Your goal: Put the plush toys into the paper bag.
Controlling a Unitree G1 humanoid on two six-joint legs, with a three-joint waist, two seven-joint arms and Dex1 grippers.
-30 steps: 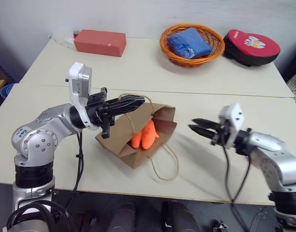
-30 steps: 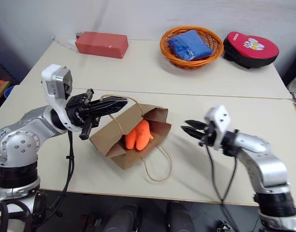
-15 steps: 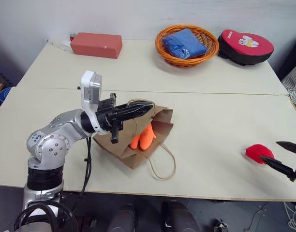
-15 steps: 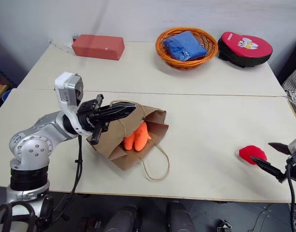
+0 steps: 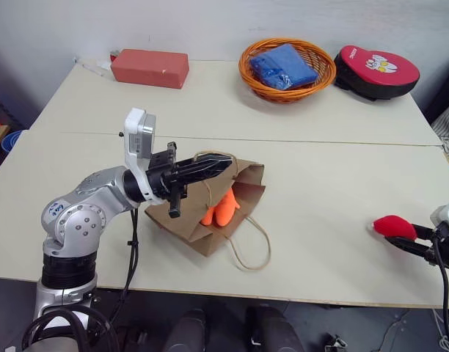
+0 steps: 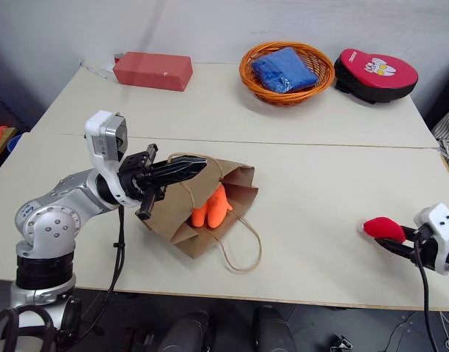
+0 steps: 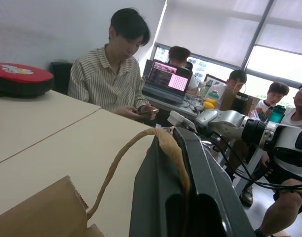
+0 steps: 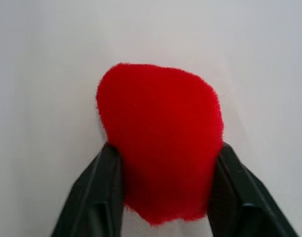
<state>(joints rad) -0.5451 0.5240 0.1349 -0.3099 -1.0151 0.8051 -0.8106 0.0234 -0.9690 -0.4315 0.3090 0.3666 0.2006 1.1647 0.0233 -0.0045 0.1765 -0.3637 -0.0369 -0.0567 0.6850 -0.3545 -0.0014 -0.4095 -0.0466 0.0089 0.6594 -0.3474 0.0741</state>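
Note:
The brown paper bag [image 5: 182,218] lies on its side at the middle of the table, mouth facing right. My left gripper [image 5: 226,160] is shut on its upper string handle [image 7: 122,158] and holds the mouth up. The orange plush toy [image 5: 221,209] sits inside the mouth. The other handle loops out over the table toward the front edge. Near the table's right edge my right gripper [image 5: 395,232] is shut on the red plush toy [image 8: 161,138], one black finger [image 8: 99,197] pressing on each side of it.
Along the table's far side stand a red box [image 5: 150,67], an orange basket [image 5: 318,75] with a folded blue cloth, and a red padded disc [image 5: 376,71]. Bare tabletop lies between bag and red toy. Several people [image 7: 111,74] sit beyond the table's right end.
My right gripper swung from beside the bag out to the table's right edge, opened wide at the red plush toy, then closed on it. The left gripper kept its hold on the handle.

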